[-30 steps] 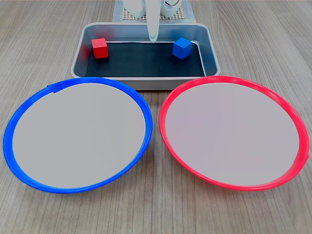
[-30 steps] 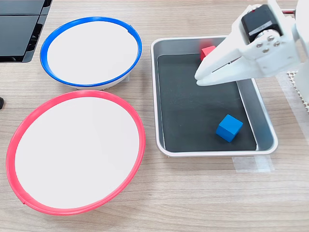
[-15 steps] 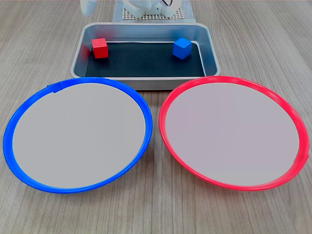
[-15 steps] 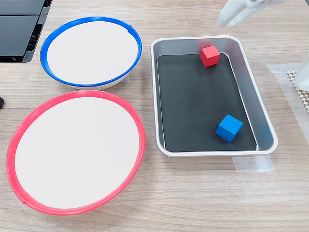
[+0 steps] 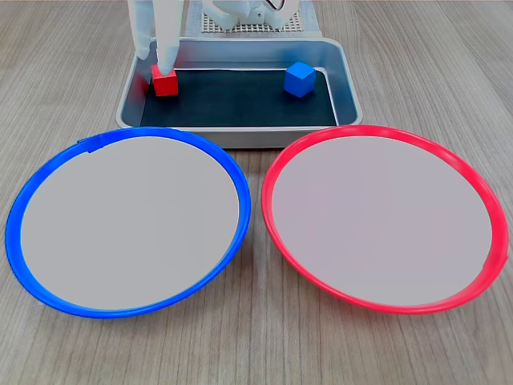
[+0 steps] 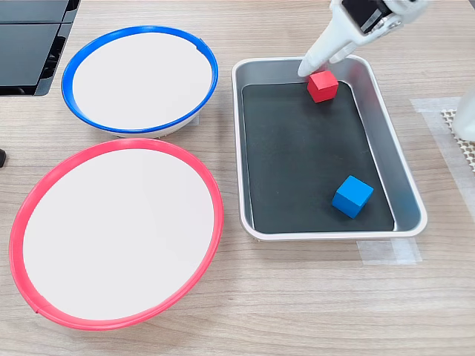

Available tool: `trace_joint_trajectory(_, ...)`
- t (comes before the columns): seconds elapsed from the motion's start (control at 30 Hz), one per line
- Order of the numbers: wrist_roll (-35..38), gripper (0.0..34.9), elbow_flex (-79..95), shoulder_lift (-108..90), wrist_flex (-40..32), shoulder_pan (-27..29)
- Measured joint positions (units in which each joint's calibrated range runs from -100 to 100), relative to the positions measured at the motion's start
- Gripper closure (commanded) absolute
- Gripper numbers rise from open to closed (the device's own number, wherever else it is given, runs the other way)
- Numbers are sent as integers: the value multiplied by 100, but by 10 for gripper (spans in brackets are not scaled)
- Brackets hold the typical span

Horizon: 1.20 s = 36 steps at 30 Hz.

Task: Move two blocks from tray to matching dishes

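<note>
The red block (image 5: 165,81) (image 6: 323,85) lies in the left far corner of the silver tray (image 5: 240,136) (image 6: 407,174), as the first exterior view shows it. My white gripper (image 5: 156,62) (image 6: 306,69) hangs right over that corner, its two fingers a little apart and open, one fingertip (image 5: 168,66) just touching the red block's top edge. The blue block (image 5: 299,79) (image 6: 352,196) rests at the other end of the tray. In front stand the blue-rimmed dish (image 5: 11,241) (image 6: 141,31) and the red-rimmed dish (image 5: 385,130) (image 6: 220,215), both with bare grey centres.
The arm's base stands on a white mesh mat (image 5: 272,22) just behind the tray. A black flat object (image 6: 30,44) lies at the second exterior view's top left. Clear tape (image 6: 386,252) sticks to the wooden table beside the tray.
The gripper swung from above the tray's middle out past its corner, then came down onto the red block. Both blocks and dishes stayed put.
</note>
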Motion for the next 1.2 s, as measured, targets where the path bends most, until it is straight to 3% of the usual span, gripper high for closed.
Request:
trace_joint_trajectory(0.3,-132,187,0,34,392,-80)
trace_joint_trajectory(0.6,-322,207,163,298,-90,-212)
trace_joint_trajectory(0.67,-322,233,263,409,-285,-230)
trace_joint_trajectory(0.73,-322,339,318,512,-465,-310)
trace_joint_trajectory(0.83,-322,346,345,605,-604,-416)
trace_joint_trajectory(0.97,-567,346,36,784,-440,-929)
trace_joint_trajectory(1.1,-1626,346,-1751,1441,188,-2319)
trace_joint_trajectory(1.2,-2330,346,-3013,2089,294,-3018)
